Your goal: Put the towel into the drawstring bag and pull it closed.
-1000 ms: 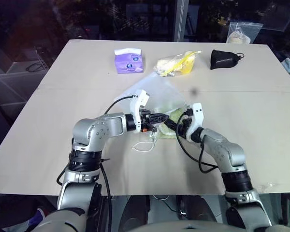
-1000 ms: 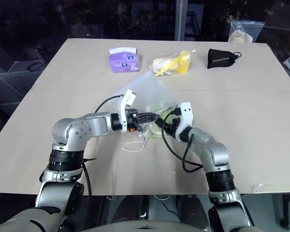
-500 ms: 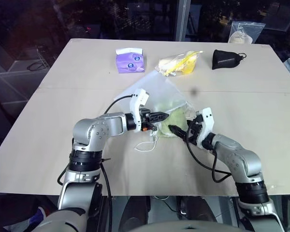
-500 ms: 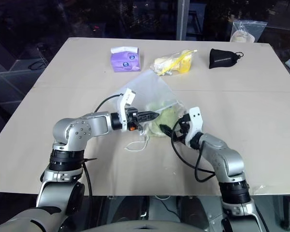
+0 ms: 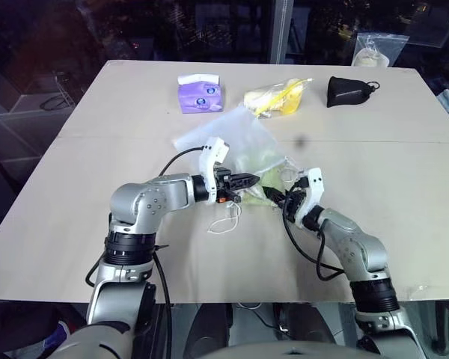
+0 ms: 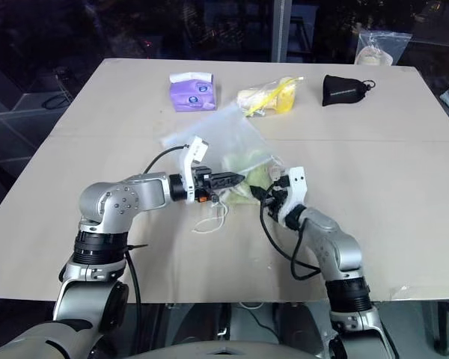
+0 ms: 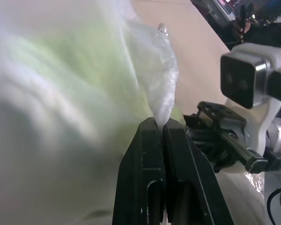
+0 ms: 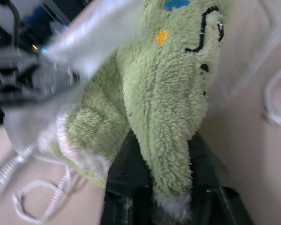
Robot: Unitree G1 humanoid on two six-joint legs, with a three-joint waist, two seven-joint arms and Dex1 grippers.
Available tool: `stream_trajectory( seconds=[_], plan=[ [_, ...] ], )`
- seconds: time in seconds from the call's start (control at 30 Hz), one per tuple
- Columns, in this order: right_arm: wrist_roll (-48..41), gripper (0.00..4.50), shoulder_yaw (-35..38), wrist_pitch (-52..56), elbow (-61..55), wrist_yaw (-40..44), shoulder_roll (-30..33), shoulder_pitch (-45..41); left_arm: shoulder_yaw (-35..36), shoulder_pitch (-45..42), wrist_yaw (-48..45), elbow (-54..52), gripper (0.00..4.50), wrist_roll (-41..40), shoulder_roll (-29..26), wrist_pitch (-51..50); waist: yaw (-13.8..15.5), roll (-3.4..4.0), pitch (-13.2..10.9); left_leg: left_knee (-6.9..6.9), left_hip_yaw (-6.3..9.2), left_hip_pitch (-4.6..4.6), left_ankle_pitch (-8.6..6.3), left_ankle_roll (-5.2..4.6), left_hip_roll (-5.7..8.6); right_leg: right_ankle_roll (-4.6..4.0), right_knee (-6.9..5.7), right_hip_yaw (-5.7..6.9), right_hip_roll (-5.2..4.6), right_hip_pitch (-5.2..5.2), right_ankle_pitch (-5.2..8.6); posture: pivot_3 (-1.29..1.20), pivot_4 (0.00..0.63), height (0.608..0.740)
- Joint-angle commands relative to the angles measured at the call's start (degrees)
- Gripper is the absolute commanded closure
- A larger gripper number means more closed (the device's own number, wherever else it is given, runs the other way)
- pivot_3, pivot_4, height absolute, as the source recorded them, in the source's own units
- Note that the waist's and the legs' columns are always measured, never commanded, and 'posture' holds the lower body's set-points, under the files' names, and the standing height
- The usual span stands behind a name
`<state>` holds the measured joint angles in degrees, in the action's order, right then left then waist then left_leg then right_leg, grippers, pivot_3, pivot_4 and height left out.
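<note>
Facing level, tools (image 5: 248, 179) (image 5: 275, 197) nearly tip-to-tip

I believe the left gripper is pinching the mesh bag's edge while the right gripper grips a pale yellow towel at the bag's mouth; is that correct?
Nearly: the towel is pale green, not yellow, as the right wrist view shows. The rest holds: the left gripper is pinched shut on the drawstring bag, and the right gripper grips the towel at the bag's mouth.

Left gripper (image 5: 251, 179) clamped on the bag (image 5: 232, 142) mouth, arm reaching rightward over mid-desk. Right gripper (image 5: 273, 196) pinches the towel (image 8: 164, 93), forearm angled leftward from the near desk (image 5: 404, 187) edge. Both fingertips nearly meet.
</note>
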<state>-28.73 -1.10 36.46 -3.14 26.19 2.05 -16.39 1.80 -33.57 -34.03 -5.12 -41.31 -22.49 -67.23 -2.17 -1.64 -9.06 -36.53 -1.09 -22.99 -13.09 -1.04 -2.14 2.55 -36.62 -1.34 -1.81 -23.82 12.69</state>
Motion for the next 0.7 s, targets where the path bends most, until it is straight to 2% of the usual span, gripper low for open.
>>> stream_trajectory(
  seconds=[0.03, 0.33, 0.57, 0.7],
  plan=[
    [-4.1, 4.50, 2.0, -1.8, 0.9, 2.7, -2.0, -2.1, 1.2, -0.3, -0.8, -2.8, 4.50, -1.9, -0.9, -1.0, 0.0, 0.00, 0.0, 0.00, 0.01, 0.00, 0.00, 0.00, 0.00, -0.07, 0.00, 0.00, 0.00, 0.00, -0.04, 0.00, 0.150, 0.740],
    [-6.8, 4.50, 4.5, -4.8, 10.6, 5.6, -7.7, -8.0, 3.9, 0.1, -1.0, -4.5, 4.50, -7.0, -1.1, -6.0, -0.1, 0.02, -0.1, 0.01, 0.03, 0.00, 0.00, 0.00, -0.01, -0.16, -0.03, 0.01, 0.00, -0.02, -0.10, 0.00, 0.150, 0.740],
    [-12.0, 4.50, 9.5, -8.0, 19.3, 8.3, -13.7, -13.7, 7.2, 1.1, 0.0, -5.8, 4.50, -13.0, -0.4, -12.7, -0.1, 0.03, -0.2, 0.02, 0.12, -0.01, 0.00, 0.00, -0.01, -0.16, -0.04, 0.02, -0.02, -0.02, -0.11, 0.00, 0.150, 0.740],
    [-11.8, 4.50, 8.0, -9.3, 24.0, 9.8, -15.3, -15.6, 8.5, 2.0, 1.6, -6.8, 4.50, -15.2, 0.7, -14.8, -0.1, 0.03, -0.2, 0.02, 0.13, -0.01, 0.00, 0.00, 0.00, -0.16, -0.03, -0.01, -0.09, -0.02, -0.11, 0.00, 0.150, 0.740]
  ],
)
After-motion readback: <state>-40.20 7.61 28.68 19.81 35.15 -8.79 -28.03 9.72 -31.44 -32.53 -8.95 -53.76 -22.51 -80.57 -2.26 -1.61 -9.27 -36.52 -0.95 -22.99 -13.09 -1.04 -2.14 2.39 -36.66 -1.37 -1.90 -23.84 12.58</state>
